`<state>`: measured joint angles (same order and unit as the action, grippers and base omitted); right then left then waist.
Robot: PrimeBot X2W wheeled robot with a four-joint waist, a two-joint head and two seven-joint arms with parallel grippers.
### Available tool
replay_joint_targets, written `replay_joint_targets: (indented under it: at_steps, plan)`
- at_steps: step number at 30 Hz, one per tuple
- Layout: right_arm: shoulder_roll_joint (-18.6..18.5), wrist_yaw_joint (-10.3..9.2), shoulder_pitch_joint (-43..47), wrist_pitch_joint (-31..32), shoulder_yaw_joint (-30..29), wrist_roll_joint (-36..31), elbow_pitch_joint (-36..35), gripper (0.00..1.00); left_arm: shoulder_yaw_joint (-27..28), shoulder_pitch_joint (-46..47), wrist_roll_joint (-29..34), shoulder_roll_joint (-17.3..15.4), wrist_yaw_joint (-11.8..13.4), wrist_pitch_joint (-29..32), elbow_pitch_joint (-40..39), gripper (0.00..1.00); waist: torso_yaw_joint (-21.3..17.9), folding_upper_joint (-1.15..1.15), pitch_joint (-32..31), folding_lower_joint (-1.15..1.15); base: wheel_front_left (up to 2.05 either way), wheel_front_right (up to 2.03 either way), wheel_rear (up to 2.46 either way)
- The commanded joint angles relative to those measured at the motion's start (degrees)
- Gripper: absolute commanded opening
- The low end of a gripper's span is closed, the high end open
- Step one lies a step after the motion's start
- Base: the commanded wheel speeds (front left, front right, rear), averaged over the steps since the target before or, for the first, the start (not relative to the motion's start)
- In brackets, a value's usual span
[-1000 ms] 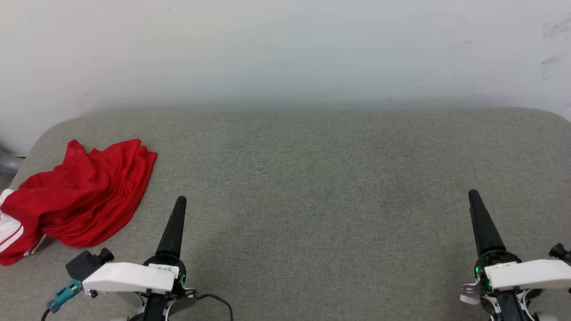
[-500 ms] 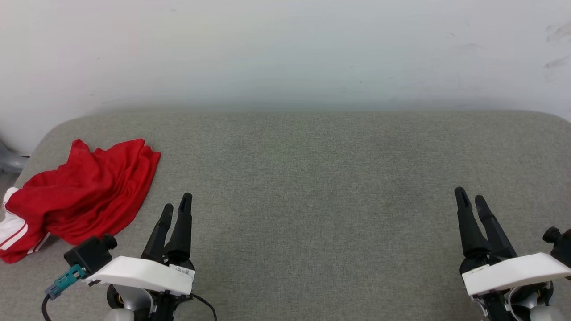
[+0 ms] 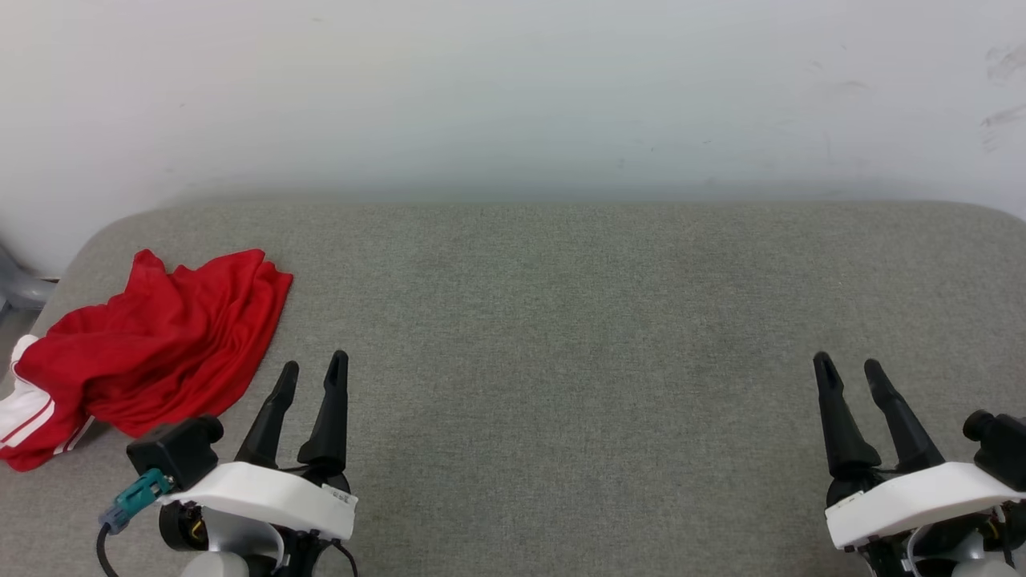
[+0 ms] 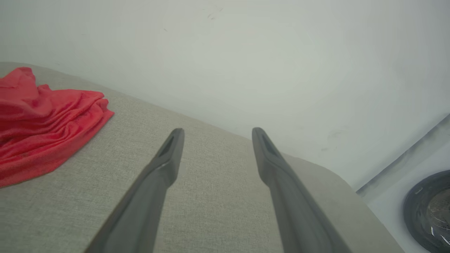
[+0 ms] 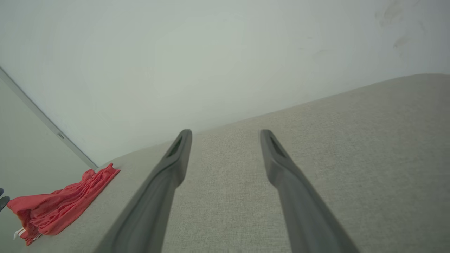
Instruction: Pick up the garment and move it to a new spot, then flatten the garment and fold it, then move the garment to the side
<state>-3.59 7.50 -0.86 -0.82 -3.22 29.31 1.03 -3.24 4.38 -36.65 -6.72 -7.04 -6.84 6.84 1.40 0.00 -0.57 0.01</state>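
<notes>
Left gripper (image 3: 314, 362) and right gripper (image 3: 846, 362) are finishing a wrist roll, jaws standing wide open, holding nothing. Garment (image 3: 152, 344) is lying crumpled at cushion's (image 3: 561, 320) far left, untouched; pick, flatten, fold, shift all pending.

Bright, even, diffuse light; shadows faint. Head view sharp. Wrist views hazy, washed out; fingers (image 4: 151, 189) blurred at bottom edge.

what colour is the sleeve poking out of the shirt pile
White with red stripes, on the red garment; clearest in the head view.
</notes>
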Motion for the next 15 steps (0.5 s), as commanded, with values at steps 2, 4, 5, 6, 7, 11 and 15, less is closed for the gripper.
replay_joint_targets:
  at_steps: [2,4,5,6,7,11,15]
  plan:
    - [0.07,-0.01,0.18,0.33,-0.27,-3.10,-1.02,1.00,-0.26,0.71,2.80,-0.64,0.28,-0.76,-0.41,1.00,0.01,0.00,-0.06,0.00,0.00,0.00,0.00]
    - [0.06,-0.01,0.31,0.35,-0.21,-4.90,-1.15,1.00,-0.34,0.50,4.20,-0.81,0.35,-1.11,0.04,1.00,0.02,0.00,-0.11,-0.01,0.00,0.00,0.00]
    - [0.06,-0.01,0.38,0.40,-0.19,-5.69,-1.14,1.00,-0.40,0.42,4.93,-0.90,0.45,-1.24,0.24,1.00,0.02,0.00,-0.13,-0.01,0.00,0.00,0.00]
    - [0.07,-0.01,0.42,0.42,-0.23,-6.57,-1.22,1.00,-0.43,0.42,5.59,-0.92,0.49,-1.41,0.27,1.00,0.02,0.00,-0.14,-0.01,0.00,0.00,0.00]
    - [0.07,-0.01,0.45,0.37,-0.23,-7.36,-1.32,1.00,-0.51,0.38,6.34,-1.05,0.55,-1.57,0.42,1.00,0.03,0.00,-0.17,-0.01,0.00,0.00,0.00]
    - [0.15,-0.01,0.64,0.51,-0.57,-10.53,-1.63,1.00,-0.93,0.30,9.02,-1.28,0.71,-2.14,0.79,1.00,0.13,0.00,-0.22,-0.01,0.00,0.00,0.00]
    - [0.26,-0.01,0.84,0.84,-0.87,-13.32,-2.03,1.00,-1.30,0.37,11.41,-1.40,0.79,-2.72,1.19,1.00,0.24,0.00,-0.25,-0.01,0.00,0.00,0.00]
